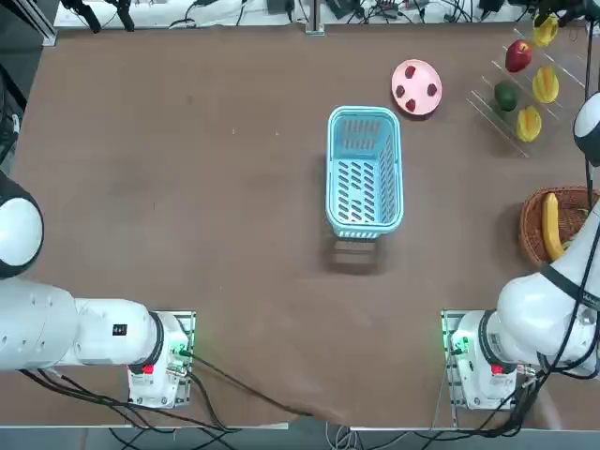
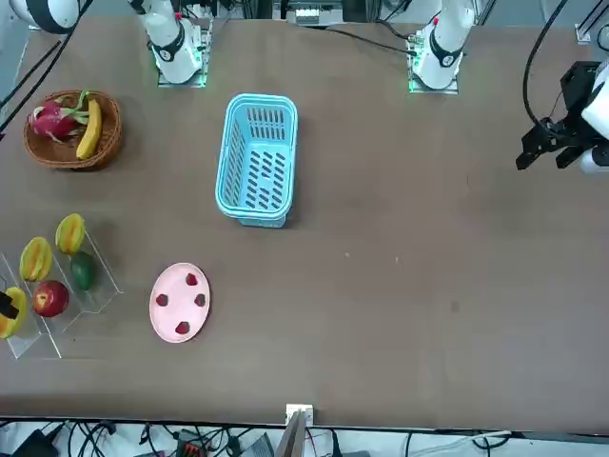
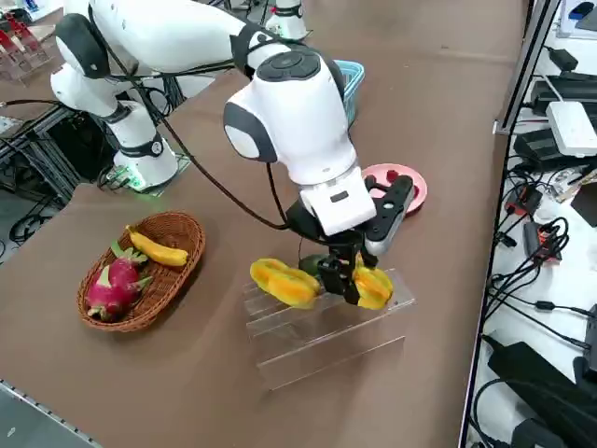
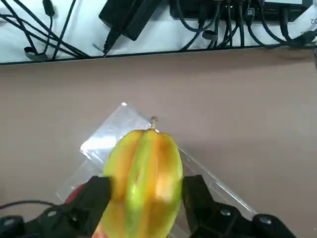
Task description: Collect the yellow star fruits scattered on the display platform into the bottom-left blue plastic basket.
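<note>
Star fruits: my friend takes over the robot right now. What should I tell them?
Right gripper: open, down at the display platform, one of its fingers on each side of a star fruit. The fruit is still on the platform; a firm grip is not clear.
The other two star fruits sit on the platform too.
Blue plastic basket: mid-table, no star fruit in it.
Done: none collected.
Left: grip this fruit, carry it to the basket, then fetch the other two.
</note>
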Tool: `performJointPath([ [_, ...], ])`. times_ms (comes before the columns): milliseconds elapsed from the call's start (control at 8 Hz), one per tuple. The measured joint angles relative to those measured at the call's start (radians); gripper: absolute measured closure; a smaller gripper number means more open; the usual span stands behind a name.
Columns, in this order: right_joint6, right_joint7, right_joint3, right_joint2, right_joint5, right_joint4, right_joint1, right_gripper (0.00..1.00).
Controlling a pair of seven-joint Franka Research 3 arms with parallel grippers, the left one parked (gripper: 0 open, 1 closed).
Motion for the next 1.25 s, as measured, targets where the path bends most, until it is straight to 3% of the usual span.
performJointPath([
  [125, 0.000, 0.000, 0.001, 0.000, 0.000, 0.001, 0.000, 0.14],
  [250, 0.003, 0.000, 0.001, 0.000, 0.000, 0.009, -0.001, 0.31],
  [375, 0.001, 0.000, 0.002, 0.000, 0.001, 0.013, -0.001, 0.40],
  [1250, -0.002, 0.001, 0.001, 0.000, 0.001, 0.015, -0.002, 0.41],
])
